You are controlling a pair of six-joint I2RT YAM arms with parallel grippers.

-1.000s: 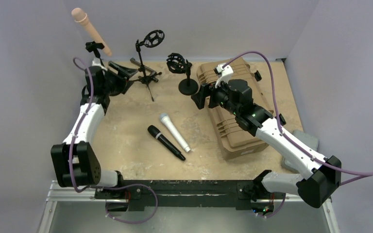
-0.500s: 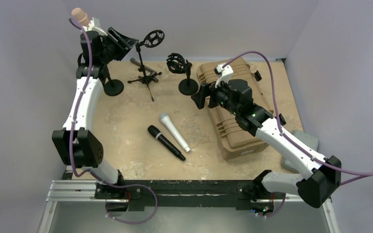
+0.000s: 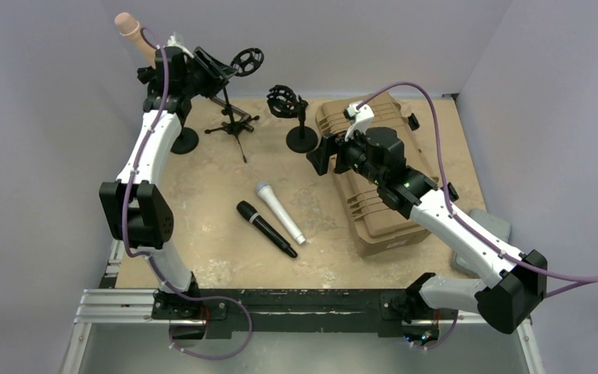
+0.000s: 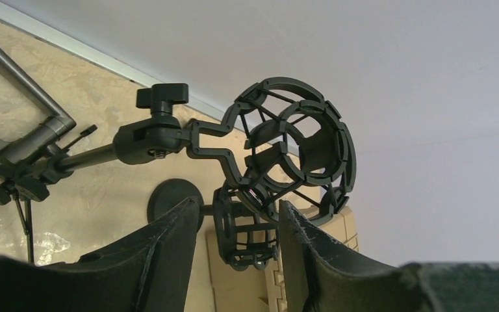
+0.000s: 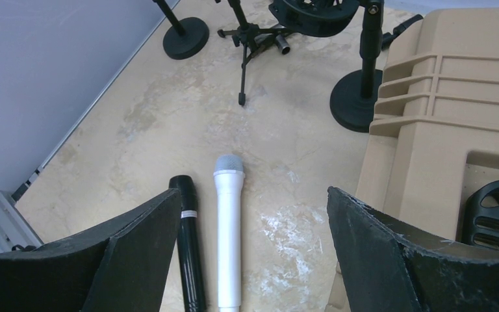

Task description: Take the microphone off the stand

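A peach microphone sits tilted in the clip of a round-base stand at the back left; its lower part is hidden behind my left arm. My left gripper is raised just right of the microphone, open and empty, not touching it. In the left wrist view the open gripper faces an empty black shock mount; the microphone is out of that view. My right gripper hangs open and empty above the table, also open in the right wrist view.
A tripod stand with a shock mount stands next to my left gripper. A desk stand is beside a tan case. A white microphone and a black microphone lie mid-table.
My left arm has risen from beside the stand's base and swung right, past the peach microphone, toward the tripod's shock mount. The right arm has not moved.
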